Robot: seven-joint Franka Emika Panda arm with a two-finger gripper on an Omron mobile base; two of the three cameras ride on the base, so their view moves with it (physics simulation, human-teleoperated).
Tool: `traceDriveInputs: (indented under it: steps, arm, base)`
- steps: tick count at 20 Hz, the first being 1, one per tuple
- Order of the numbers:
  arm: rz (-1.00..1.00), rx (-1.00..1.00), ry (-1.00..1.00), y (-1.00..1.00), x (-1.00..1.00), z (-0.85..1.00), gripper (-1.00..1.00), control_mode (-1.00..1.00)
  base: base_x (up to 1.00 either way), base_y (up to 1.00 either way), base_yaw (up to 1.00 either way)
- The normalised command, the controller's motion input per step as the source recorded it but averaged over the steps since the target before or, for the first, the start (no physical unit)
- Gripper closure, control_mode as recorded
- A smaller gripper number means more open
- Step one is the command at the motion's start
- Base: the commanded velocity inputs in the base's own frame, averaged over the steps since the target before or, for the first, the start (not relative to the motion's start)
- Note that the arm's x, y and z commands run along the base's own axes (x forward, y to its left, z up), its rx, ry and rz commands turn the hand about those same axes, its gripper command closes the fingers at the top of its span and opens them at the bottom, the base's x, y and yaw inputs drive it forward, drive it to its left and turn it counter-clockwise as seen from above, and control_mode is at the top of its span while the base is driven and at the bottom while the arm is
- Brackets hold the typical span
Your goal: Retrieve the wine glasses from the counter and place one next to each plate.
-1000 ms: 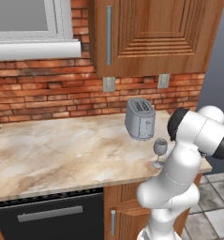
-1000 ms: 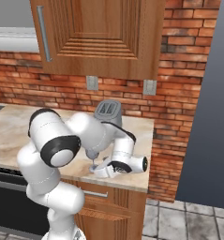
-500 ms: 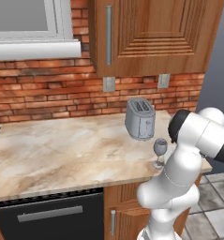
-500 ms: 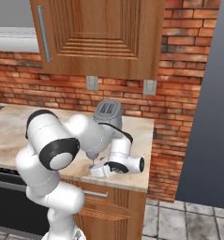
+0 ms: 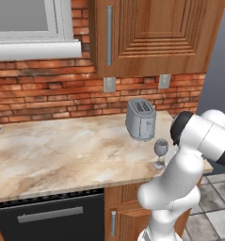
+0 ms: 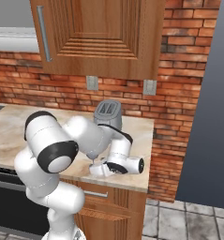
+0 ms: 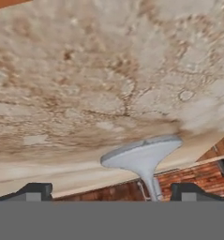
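Wine glass upright on the counter, near its front edge at the right end, just in front of the toaster and apart from it. Round foot flat on the marbled stone, stem running down between the two dark fingertips in the hand view. Pincer held wide, a tip on either side of the stem, neither touching it; nothing gripped. In the right base view, hand low over the counter's front right corner, turned sideways, with the toaster just behind. Glass bowl hidden there by the arm. Brick wall behind the counter, wooden cabinet above, two grey outlets on the wall.
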Motion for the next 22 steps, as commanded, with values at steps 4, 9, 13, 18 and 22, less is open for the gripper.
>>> traceDriveInputs:
  steps: [4,9,13,18,22]
  arm:
    - [-0.11,0.0,0.09,0.12,0.13,0.0,-1.0,-1.0]
    - [-0.09,0.0,0.02,0.08,0.22,0.0,-1.0,-1.0]
    - [-0.07,0.0,0.01,0.03,0.07,0.0,-1.0,-1.0]
    - [-0.07,0.0,0.01,0.16,0.11,-0.05,1.0,-1.0]
    - [-0.09,0.0,0.0,0.14,0.06,-0.07,1.0,-1.0]
  base:
    - [0.0,0.0,0.0]
    - [0.0,0.0,0.0]
    - [0.0,0.0,0.0]
    - [0.0,0.0,0.0]
    - [0.0,0.0,0.0]
